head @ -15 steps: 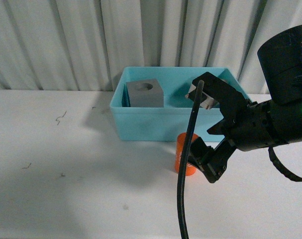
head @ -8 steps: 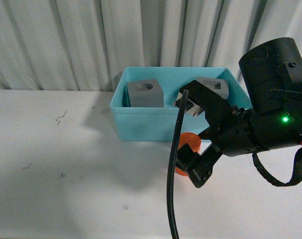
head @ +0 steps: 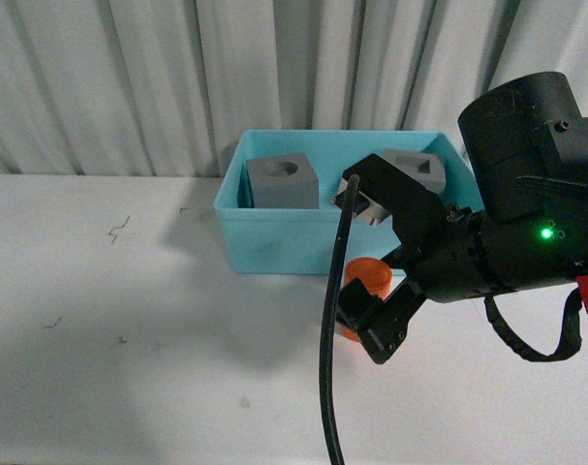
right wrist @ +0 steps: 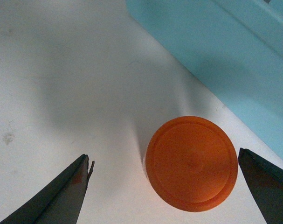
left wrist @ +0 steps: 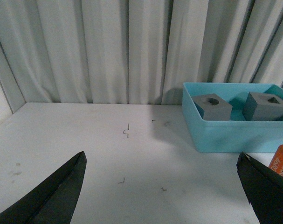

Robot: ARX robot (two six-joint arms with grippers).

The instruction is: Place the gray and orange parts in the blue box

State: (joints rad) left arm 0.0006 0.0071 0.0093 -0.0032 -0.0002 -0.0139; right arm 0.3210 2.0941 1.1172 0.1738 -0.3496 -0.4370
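**Front view.** Matte orange plastic cylinder (head: 371, 274) upright on the white table (head: 129, 320), just in front of the light blue rectangular plastic box (head: 274, 242) and outside it. Right tool (head: 366, 263) spread wide, with one black finger above the cylinder and one below; nothing gripped. Thin black cable (head: 327, 368) curving down across the foreground. Two matte gray cubes inside the box: one with a round hole (head: 282, 184), one with an angular hole (head: 417, 167), the latter partly hidden behind the tool. Pleated pale curtain (head: 129, 87) behind.

**Right wrist view.** Closest view onto the cylinder's end: a flat, smooth disc with a faint raised rim. Cylinder between the two dark fingertips, close beside one and well clear of the other; contact with the nearer one not determinable. Smooth box wall just beside the cylinder.

**Left wrist view.** Only view of pale lettering on the cylinder's side, cut off at the frame edge. Both cubes unobstructed, with a strip of blue floor between them. Left tool (left wrist: 161, 157) spread wide, nothing between its fingers.
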